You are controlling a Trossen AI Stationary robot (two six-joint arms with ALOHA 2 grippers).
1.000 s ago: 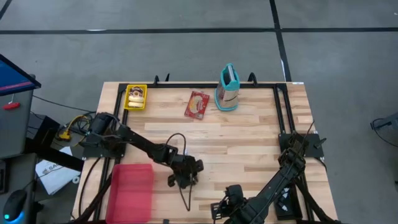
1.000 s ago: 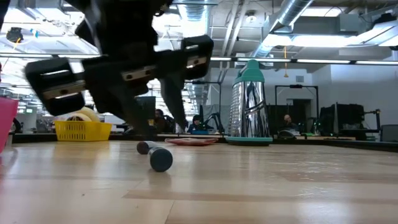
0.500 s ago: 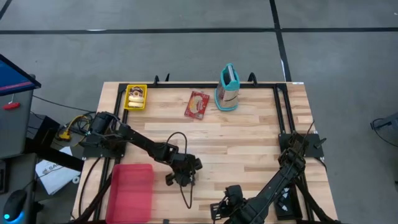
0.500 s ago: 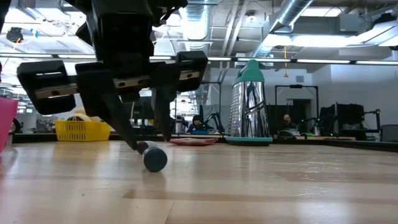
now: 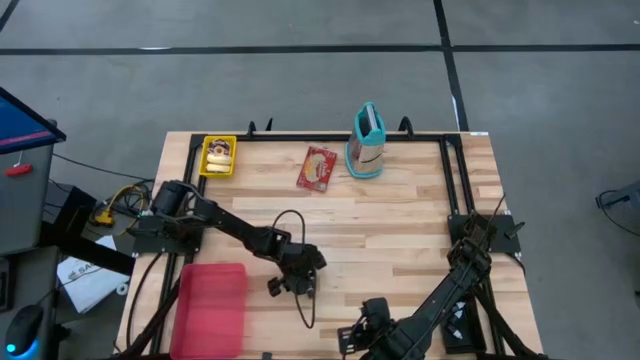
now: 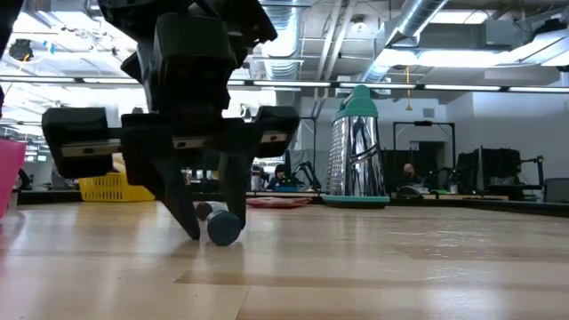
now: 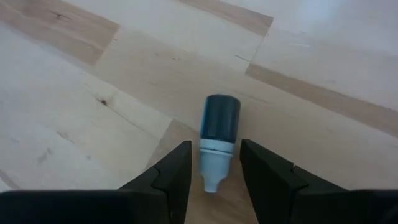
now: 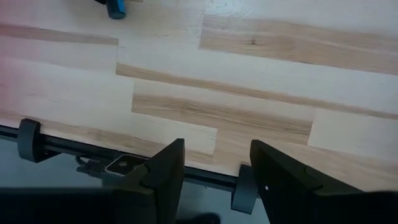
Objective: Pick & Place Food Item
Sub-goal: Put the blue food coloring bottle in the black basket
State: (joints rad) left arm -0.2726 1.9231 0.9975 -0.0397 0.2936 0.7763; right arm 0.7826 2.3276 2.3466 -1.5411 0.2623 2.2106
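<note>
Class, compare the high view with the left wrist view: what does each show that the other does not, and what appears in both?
Only the high view shows the yellow basket, red packet, teal-topped grater, pink tray and the right gripper waiting at the table's near edge. Only the left wrist view shows the small blue-capped bottle lying between the left gripper's open jaws. Both share the wooden table.

Pale striped wood table; red bin at seven o'clock; yellow basket at eleven; teal-topped silver grater at twelve; blue-capped grey marker.
</note>
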